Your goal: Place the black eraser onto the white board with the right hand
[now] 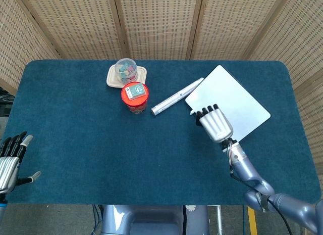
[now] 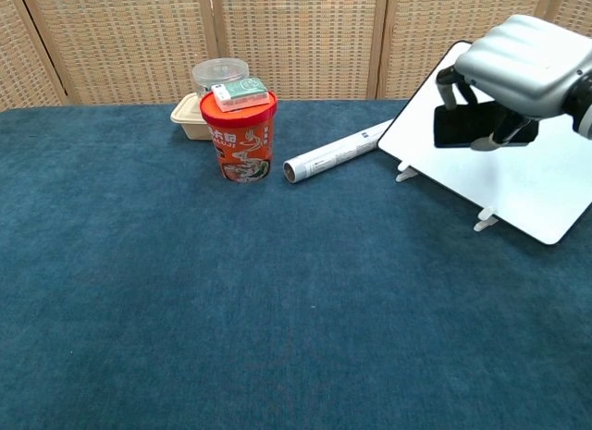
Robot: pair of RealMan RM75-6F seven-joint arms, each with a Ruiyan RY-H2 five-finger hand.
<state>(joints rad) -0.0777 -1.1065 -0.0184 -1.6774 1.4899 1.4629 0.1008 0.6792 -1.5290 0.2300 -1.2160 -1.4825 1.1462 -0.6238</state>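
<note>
The white board (image 1: 234, 96) (image 2: 546, 185) lies at the right side of the blue table, propped slightly on small feet. My right hand (image 1: 215, 123) (image 2: 518, 74) hovers over the board's near-left edge and grips the black eraser (image 2: 474, 125) from above; the head view hides the eraser under the hand. The eraser hangs above the board, not touching it as far as the chest view shows. My left hand (image 1: 12, 159) hovers at the table's left front edge, fingers spread, holding nothing.
A rolled white paper tube (image 1: 176, 96) (image 2: 335, 153) lies just left of the board. A red cup (image 1: 134, 97) (image 2: 240, 134) with a small box on its lid stands mid-table. Behind it sits a clear lidded jar (image 1: 125, 69) on a beige tray (image 1: 112, 78).
</note>
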